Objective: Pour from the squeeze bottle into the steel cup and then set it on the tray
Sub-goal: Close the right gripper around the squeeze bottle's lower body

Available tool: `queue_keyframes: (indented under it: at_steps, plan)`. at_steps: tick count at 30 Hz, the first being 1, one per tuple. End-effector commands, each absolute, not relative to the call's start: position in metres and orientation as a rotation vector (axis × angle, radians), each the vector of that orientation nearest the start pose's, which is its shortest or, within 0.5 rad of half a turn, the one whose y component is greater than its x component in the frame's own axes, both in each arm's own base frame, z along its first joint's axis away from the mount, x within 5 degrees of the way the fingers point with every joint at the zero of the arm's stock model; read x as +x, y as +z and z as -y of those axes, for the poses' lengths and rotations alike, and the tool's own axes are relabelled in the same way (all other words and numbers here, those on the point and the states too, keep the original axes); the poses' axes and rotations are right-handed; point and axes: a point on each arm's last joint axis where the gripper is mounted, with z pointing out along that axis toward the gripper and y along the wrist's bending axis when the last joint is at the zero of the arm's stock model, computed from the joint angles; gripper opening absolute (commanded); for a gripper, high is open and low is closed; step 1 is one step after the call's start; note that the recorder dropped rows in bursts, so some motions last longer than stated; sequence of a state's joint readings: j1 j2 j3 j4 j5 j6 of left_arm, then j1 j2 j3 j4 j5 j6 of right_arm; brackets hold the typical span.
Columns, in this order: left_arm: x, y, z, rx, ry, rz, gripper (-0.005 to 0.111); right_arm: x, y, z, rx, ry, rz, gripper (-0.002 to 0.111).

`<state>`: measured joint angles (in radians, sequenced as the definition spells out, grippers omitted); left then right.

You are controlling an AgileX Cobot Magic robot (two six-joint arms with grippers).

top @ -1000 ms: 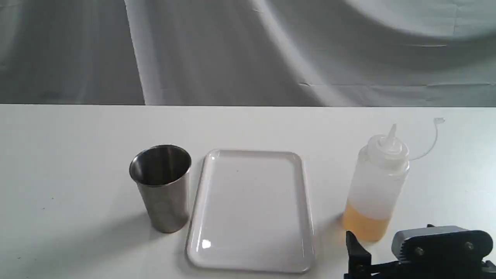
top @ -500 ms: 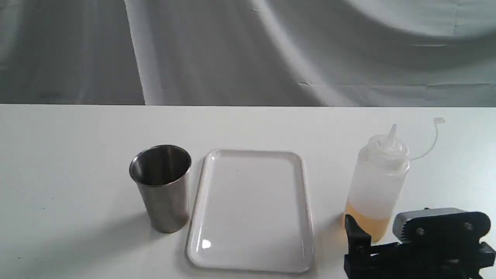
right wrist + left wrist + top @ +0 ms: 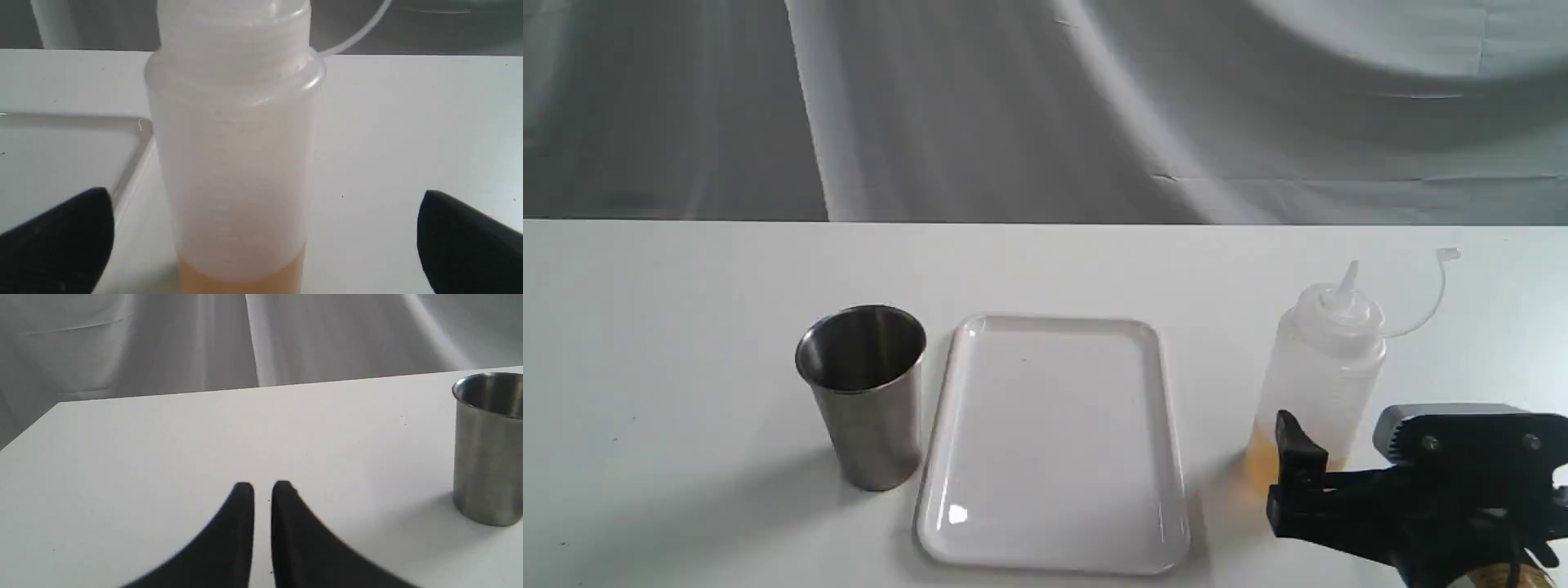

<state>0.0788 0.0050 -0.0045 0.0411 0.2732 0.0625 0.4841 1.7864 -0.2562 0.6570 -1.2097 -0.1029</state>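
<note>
Squeeze bottle (image 3: 233,163), translucent whitish plastic, stands ungrasped between the wide jaws of the right gripper (image 3: 265,212); left gripper (image 3: 262,490) nearly closed, empty; pouring and placing remain.

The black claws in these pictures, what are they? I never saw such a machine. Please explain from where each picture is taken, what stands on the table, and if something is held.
They are the grippers of a two-armed robot. The wide picture comes from a camera off the arms; the other two come from a camera on each wrist. On the white table stand, left to right in the wide picture, a steel cup, a flat white tray and a squeeze bottle with some amber liquid. The right gripper is open, one finger on each side of the bottle, touching nothing. The left gripper, fingers nearly together, is well away from the cup. Nothing is held.
</note>
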Motion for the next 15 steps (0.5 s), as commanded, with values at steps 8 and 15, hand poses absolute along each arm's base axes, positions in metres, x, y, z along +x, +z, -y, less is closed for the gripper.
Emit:
queue_keyframes:
  at_steps: [8,15]
  plan:
    - [0.055,0.189,-0.005,0.015,0.141,-1.751,0.008,0.236,0.127,-0.062,0.066,-0.067,-1.794,0.105]
    - [0.055,0.189,-0.005,0.015,0.141,-1.751,0.008,0.250,0.108,-0.068,0.059,-0.087,-1.853,0.105]
